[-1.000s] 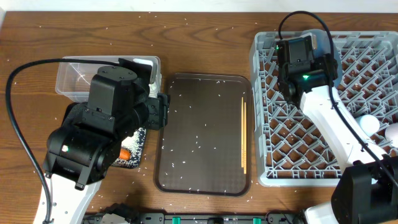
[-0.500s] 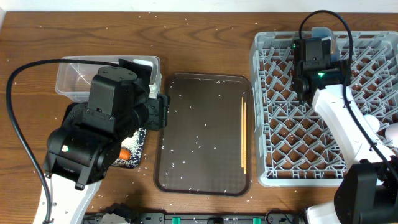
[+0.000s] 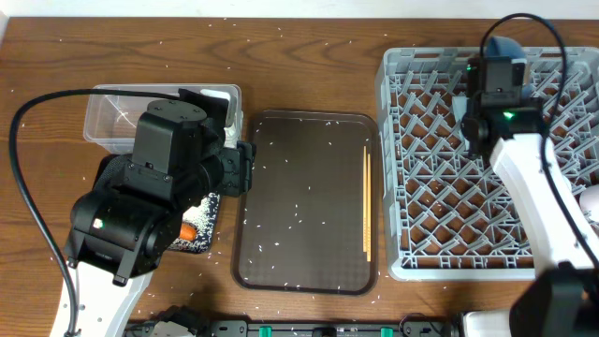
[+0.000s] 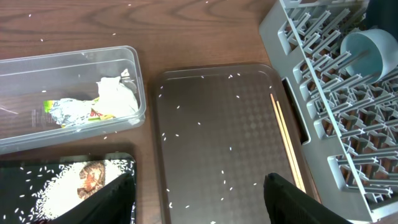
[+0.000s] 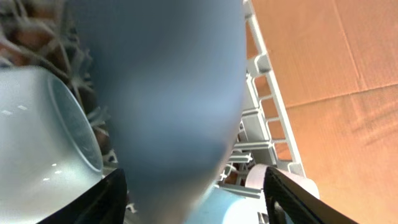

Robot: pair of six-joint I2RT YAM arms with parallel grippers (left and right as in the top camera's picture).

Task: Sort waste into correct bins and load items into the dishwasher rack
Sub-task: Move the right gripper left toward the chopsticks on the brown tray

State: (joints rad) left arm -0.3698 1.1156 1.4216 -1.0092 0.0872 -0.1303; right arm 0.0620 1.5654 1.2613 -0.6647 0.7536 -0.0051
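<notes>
My left gripper (image 4: 199, 208) is open and empty above the left edge of the brown serving tray. The clear tub (image 4: 18, 74) holds the white napkin (image 4: 117, 94) and the yellow-green wrapper (image 4: 68, 113). The black tray (image 4: 25, 171) holds rice (image 4: 53, 193) and the brown lump (image 4: 93, 177); the carrot (image 3: 188, 231) shows beside my left arm. The chopsticks (image 3: 366, 201) lie on the serving tray's right side. My right gripper (image 5: 196, 199) has its jaws wide apart over the grey rack's (image 3: 412, 187) far side. The blue plate (image 5: 168, 93) fills the space in front of them, blurred. The light blue cup (image 4: 367, 53) lies in the rack.
The brown serving tray (image 3: 309, 201), strewn with rice grains, sits between the bins and the rack. The white bowl (image 5: 37, 137) and the pale pinkish cup (image 5: 256, 177) are in the rack near my right gripper. My left arm (image 3: 150, 206) covers most of the black tray from above.
My right arm has moved to the right along the rack's far side, and the blue plate's edge has moved with it. My left arm has not moved.
</notes>
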